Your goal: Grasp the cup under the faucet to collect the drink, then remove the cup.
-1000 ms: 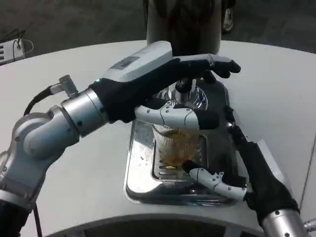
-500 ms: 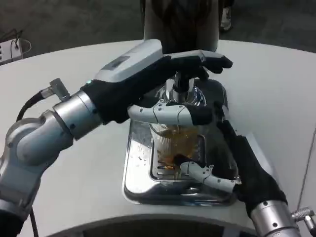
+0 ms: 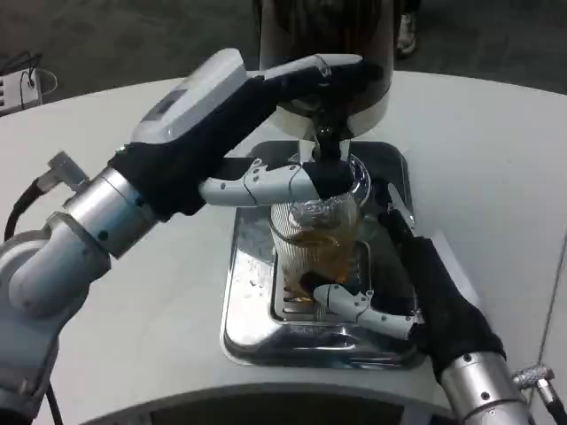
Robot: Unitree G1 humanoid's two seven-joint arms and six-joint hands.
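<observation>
right hand (image 3: 416, 292) comes in from bottom right over the metal drip tray (image 3: 244, 301), black palm side toward the cup (image 3: 316, 243). one white-and-black finger reaches across the front of the cup's base, others run up its right side; looks open around the cup, not holding it, though contact on the far side is hidden. silver forearm at the bottom right corner.

left hand (image 3: 266, 142) reaches in from the left, above the cup, white back facing up. upper fingers lie stretched over the top of the faucet (image 3: 330, 146), thumb-side finger extends right at cup-rim height with its black tip near the faucet stem. fingers apart, not curled; moving up and away from the faucet.

cup is clear, ribbed, upright, standing on the tray's grate directly under the faucet spout, amber drink (image 3: 319, 257) filling the lower part. tray is shiny, with raised rim, a few drops on its left side.

behind the faucet is the dark round body of the dispenser (image 3: 323, 44), base on the metal tray. white power strip (image 3: 18, 87) at the far left edge.
</observation>
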